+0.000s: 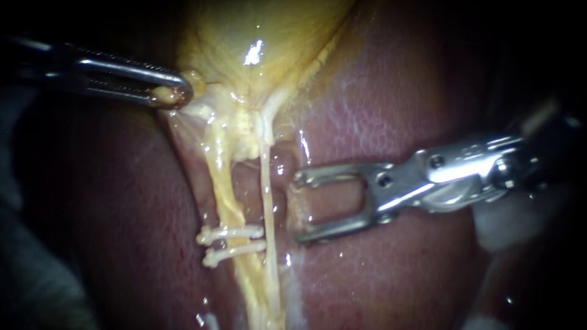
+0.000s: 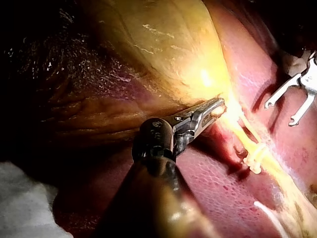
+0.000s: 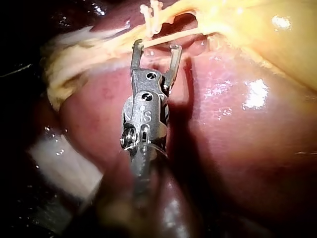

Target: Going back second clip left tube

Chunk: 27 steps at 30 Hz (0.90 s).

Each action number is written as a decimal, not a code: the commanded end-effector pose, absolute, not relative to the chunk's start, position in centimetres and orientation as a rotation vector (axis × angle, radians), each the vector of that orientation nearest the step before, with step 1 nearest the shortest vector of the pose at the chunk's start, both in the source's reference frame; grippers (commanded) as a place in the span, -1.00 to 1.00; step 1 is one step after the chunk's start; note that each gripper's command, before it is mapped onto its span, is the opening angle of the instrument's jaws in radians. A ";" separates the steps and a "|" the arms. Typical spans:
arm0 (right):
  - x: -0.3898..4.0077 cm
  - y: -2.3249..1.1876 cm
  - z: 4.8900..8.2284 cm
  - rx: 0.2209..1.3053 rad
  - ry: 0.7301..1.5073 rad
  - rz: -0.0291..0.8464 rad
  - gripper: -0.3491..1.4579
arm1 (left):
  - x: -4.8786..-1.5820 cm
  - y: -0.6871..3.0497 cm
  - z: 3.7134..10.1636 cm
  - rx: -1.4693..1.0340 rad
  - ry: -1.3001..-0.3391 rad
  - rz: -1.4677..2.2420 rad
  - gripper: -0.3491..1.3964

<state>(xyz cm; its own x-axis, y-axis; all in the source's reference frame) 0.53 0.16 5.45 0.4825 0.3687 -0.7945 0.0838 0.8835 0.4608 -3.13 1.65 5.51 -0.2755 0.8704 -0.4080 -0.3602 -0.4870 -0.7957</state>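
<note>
Left tube (image 1: 225,205) – endoscope view: a yellow band with its long axis close to upright. It runs from the neck of the gallbladder (image 1: 263,36) down over the liver (image 1: 397,104), leaning slightly rightward as it descends. Two white clips (image 1: 232,241) lie crosswise on its lower part, one just under the other. A thin tube (image 1: 267,183) runs just beside it on the right.
Right instrument (image 1: 302,206): comes in from the right with its jaws wide apart, liver showing between them. The tips point at the thin tube with a small gap left, level with and just above the clips.
Left instrument (image 1: 172,93): jaws clenched on a nub of gallbladder tissue at the neck.

Left wrist view: the left instrument (image 2: 214,106) grips the gallbladder (image 2: 163,44) at its narrow end. The left tube (image 2: 250,144) leads away beyond the jaws, and the clips (image 2: 255,159) cross it. The right instrument (image 2: 283,111) stands spread beside them – apart from the clips.

Right wrist view: the right instrument (image 3: 156,46) has its jaws parted. A pale strand crosses just ahead of the tips, and the clips (image 3: 152,14) sit beyond it. White gauze (image 3: 64,158) lies beside the shaft.
</note>
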 end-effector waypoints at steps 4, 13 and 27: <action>0.28 0.26 5.33 0.436 1.054 0.184 -0.06 | -3.13 1.65 5.51 -1.098 -0.734 1.869 -1.00; 0.10 0.39 5.23 0.426 1.051 0.179 -0.06 | -3.19 1.60 5.60 -1.099 -0.723 1.871 -1.00; 0.11 0.34 5.20 0.427 1.052 0.175 -0.06 | -3.47 1.43 6.34 -1.083 -0.742 1.880 -1.00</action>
<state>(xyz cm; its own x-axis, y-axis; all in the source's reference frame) 0.11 0.33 5.20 0.4908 0.3396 -0.8023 0.0630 0.9046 0.4215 -3.47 1.43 6.34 -0.2901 0.8690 -0.4008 -0.3629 -0.4874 -0.7942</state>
